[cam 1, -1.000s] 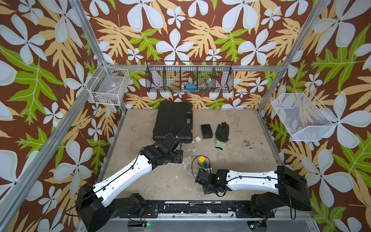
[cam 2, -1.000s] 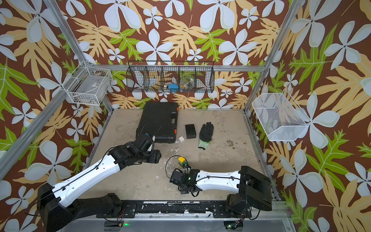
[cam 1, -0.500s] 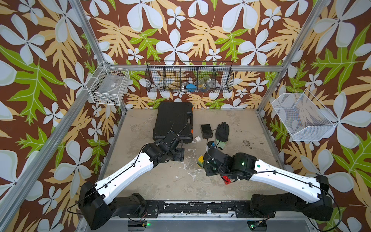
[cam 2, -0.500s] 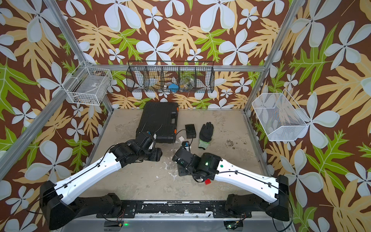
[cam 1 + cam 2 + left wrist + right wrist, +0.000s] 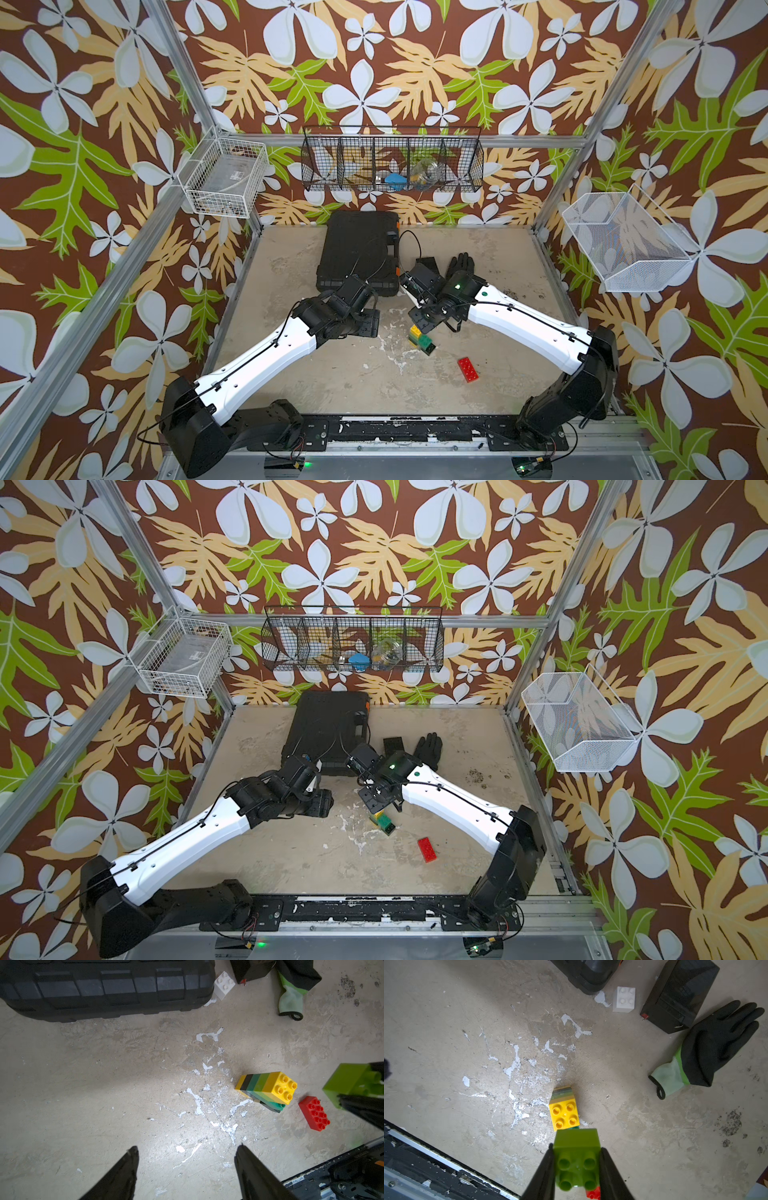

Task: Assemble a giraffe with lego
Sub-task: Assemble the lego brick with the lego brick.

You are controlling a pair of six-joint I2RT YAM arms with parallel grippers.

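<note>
A part-built giraffe (image 5: 268, 1086) stands on the floor as a stack of yellow, black, dark green, lime and yellow lego; it shows in both top views (image 5: 419, 338) (image 5: 382, 818). My right gripper (image 5: 576, 1148) is shut on a lime green brick (image 5: 576, 1140), held in the air close beside the stack's yellow top brick (image 5: 564, 1114) and apart from it. A red brick (image 5: 468, 369) lies loose nearer the front. A white brick (image 5: 624, 999) sits by the black case. My left gripper (image 5: 188, 1147) hangs open and empty over bare floor, left of the stack.
A large black case (image 5: 357, 249) lies at the back. A small black box (image 5: 675, 995) and a black glove (image 5: 716, 1043) with a green cuff lie behind my right gripper (image 5: 424, 322). Wire baskets hang on the walls.
My right arm has risen from lying low along the front and swung up over the stack, carrying the lime brick. The red brick now lies uncovered. My left arm has barely moved.
</note>
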